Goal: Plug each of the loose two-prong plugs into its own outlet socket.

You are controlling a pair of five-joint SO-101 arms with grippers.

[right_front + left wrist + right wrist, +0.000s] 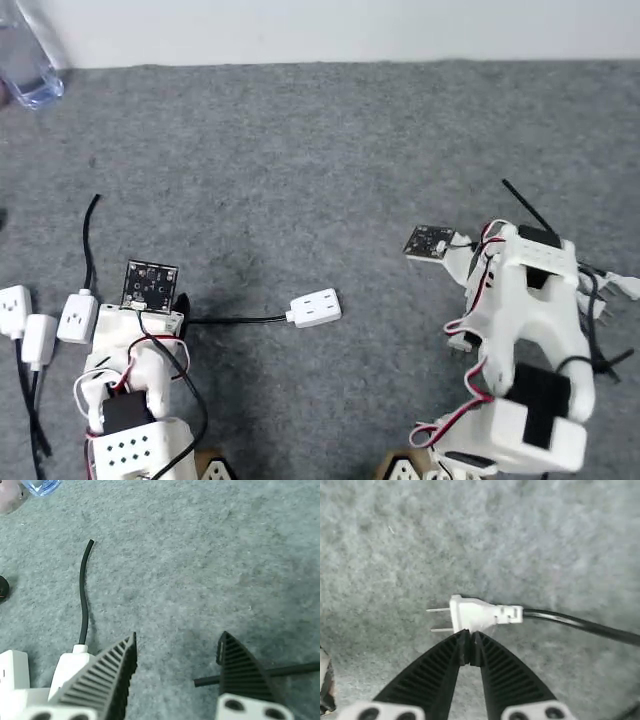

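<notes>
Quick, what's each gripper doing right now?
Left gripper: open, holding nothing.
Right gripper: shut, holding nothing, tips right beside the white two-prong plug.

You have a grey, felt-like surface (pixel 330 150) with a fuzzy, mottled nap, running across the whole working area. Along its far edge runs a plain white wall (pixel 350 30), meeting the grey in a straight line. At your far left corner stands a clear, bluish plastic bottle (pixel 25 60), resting on the surface close to the wall. Nearer to you, at the left edge of the surface, sits a small dark rounded object (pixel 2 587), cut off by the frame so you cannot tell what it is.
</notes>
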